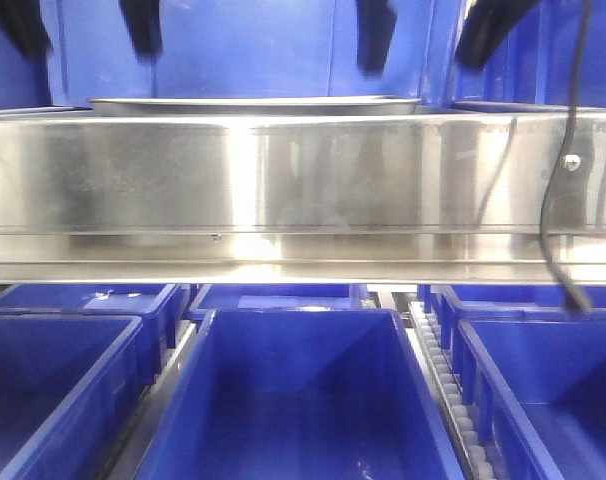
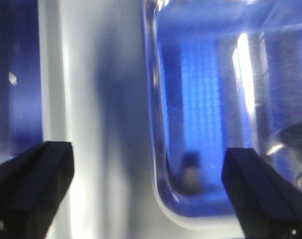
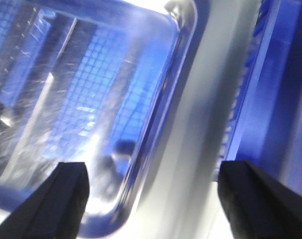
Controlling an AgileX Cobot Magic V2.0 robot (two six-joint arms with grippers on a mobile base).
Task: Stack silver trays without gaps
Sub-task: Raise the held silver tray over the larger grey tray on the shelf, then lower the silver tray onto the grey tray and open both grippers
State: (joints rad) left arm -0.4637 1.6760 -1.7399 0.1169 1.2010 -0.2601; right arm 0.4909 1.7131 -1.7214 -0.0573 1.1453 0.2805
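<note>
A silver tray (image 1: 253, 103) lies edge-on as a thin slab on top of the steel shelf; I cannot tell if it is one tray or more. My left gripper (image 1: 83, 28) and right gripper (image 1: 433, 32) hang just above its two ends, both open and empty. In the left wrist view the left gripper (image 2: 148, 154) straddles the tray's flat rim (image 2: 101, 124) and rounded corner. In the right wrist view the right gripper (image 3: 153, 172) straddles the opposite rim (image 3: 201, 134), with the shiny basin (image 3: 91, 89) to the left.
A broad mirror-like steel shelf rail (image 1: 303, 190) spans the front view below the tray. Deep blue plastic bins (image 1: 303, 400) stand in rows underneath and a blue wall (image 1: 253, 50) rises behind. A black cable (image 1: 558, 200) hangs at the right.
</note>
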